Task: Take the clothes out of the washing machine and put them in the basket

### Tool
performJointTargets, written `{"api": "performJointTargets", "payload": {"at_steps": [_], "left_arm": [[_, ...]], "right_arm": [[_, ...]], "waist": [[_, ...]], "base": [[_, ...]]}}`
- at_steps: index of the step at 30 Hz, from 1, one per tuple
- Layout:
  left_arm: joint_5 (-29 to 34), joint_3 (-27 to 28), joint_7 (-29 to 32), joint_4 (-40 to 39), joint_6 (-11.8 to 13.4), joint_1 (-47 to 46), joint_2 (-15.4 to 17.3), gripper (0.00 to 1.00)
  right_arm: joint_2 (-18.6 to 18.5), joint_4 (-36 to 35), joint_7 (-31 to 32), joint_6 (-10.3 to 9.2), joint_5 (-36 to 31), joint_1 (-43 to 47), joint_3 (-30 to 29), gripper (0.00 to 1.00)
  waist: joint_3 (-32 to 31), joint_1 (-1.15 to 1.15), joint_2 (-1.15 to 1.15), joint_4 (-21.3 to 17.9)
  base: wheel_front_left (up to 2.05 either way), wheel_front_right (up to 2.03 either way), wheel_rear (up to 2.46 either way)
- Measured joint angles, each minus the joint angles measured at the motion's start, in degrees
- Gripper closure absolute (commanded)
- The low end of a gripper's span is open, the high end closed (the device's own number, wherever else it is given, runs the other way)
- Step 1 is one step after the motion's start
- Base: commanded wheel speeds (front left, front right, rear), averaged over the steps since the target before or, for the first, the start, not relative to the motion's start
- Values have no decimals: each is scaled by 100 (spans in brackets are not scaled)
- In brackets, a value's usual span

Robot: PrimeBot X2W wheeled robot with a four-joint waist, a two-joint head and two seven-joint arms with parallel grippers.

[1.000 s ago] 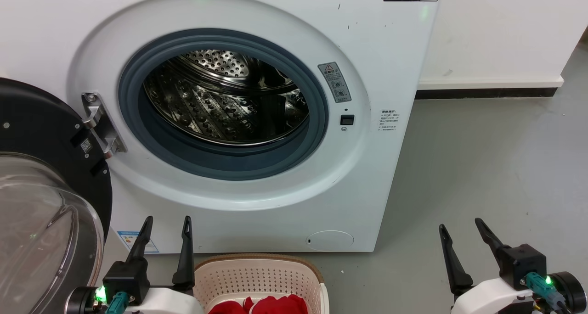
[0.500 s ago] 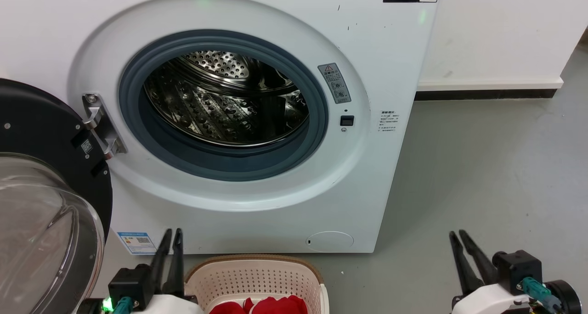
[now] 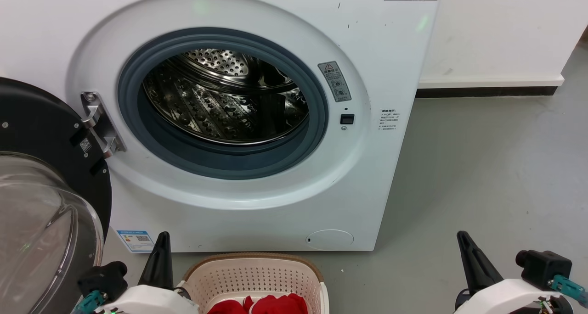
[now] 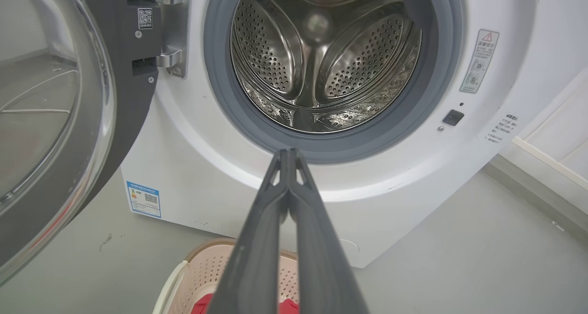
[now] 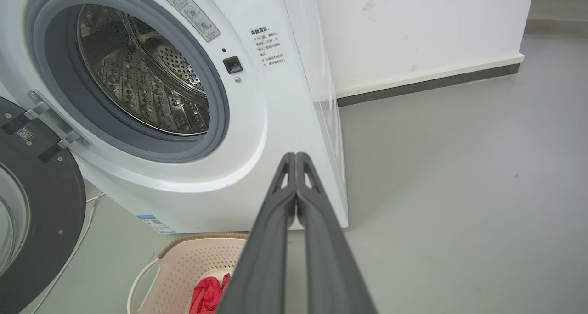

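The left claw (image 4: 288, 158) and right claw (image 5: 295, 160) are both pressed closed, gripping nothing. Red clothes (image 3: 271, 304) lie in the basket (image 3: 253, 259) before the open washing machine (image 3: 257, 213).

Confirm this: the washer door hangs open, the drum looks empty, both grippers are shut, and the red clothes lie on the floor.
One error: the red clothes lie inside the basket, not on the floor; the head view shows it. The rest stands.
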Motion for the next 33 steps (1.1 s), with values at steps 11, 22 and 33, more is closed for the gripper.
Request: {"api": "performJointTargets", "payload": {"at_steps": [11, 22, 33], "left_arm": [[-1009, 148, 216, 97, -125, -124, -96, 100], [-1891, 282, 419, 182, -242, -242, -146, 100], [-2686, 421, 608, 266, -357, -354, -213, 100]], "right_arm": [[-19, 125, 74, -1, 1170, -141, -79, 100], [-29, 243, 134, -1, 2195, -311, -142, 100], [-35, 354, 221, -2, 3096, -449, -205, 100]], "waist": [[30, 0, 0, 9], [59, 0, 0, 17], [89, 0, 0, 26]], "base": [[0, 0, 0], [0, 0, 0], [0, 0, 0]]}}
